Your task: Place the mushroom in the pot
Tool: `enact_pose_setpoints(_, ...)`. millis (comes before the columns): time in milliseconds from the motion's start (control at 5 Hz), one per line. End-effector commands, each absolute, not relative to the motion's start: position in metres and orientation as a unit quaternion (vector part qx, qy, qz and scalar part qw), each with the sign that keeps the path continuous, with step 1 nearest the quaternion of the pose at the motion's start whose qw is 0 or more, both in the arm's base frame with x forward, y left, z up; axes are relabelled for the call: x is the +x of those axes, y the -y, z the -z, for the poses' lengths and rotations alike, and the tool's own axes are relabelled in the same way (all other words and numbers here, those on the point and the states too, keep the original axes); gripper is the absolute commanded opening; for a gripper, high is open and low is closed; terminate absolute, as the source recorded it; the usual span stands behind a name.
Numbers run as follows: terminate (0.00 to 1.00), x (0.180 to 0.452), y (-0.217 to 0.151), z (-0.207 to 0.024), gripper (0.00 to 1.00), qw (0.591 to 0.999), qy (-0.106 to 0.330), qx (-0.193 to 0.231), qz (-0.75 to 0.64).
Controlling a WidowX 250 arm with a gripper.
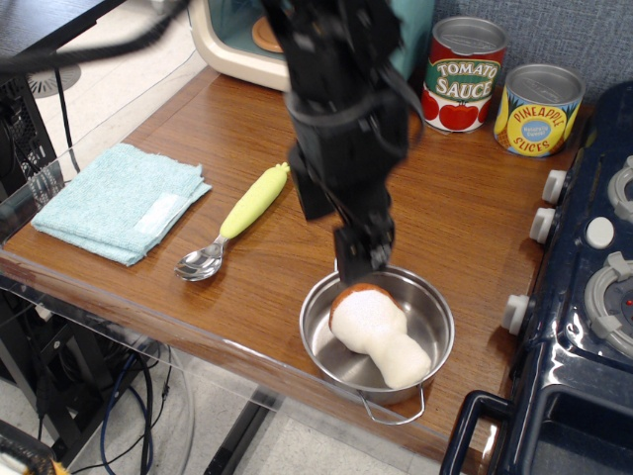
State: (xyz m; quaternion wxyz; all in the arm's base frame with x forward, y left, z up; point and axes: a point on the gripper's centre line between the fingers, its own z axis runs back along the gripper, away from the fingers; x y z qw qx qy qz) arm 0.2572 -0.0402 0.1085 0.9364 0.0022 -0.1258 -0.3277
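Note:
The mushroom (pixel 376 332) lies on its side inside the pot (pixel 442 319), its brown-orange cap edge toward the back left and its cream stem toward the front right. The shiny steel pot stands near the table's front edge, with one wire loop handle showing at the front. My black gripper (pixel 336 240) hangs just above the pot's back left rim, apart from the mushroom. Its jaws stand open and hold nothing.
A spoon with a yellow-green handle (pixel 242 213) lies left of the pot. A folded light-blue cloth (pixel 119 198) is at the far left. Tomato sauce (pixel 465 74) and pineapple (pixel 537 109) tins stand at the back. A dark blue toy stove (pixel 593 297) borders the right.

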Motion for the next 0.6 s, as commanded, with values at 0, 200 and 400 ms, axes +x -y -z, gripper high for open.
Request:
enact_pose_setpoints(0,0.00,0.2454,0.0343,-0.1248,1.00,0.933,0.145,0.005,0.330)
enact_pose_setpoints(200,0.00,0.2454,0.0343,-0.1248,1.00,0.933,0.145,0.005,0.330)
enact_pose_setpoints(400,1.00,0.2454,0.0343,-0.1248,1.00,0.933,0.145,0.005,0.330)
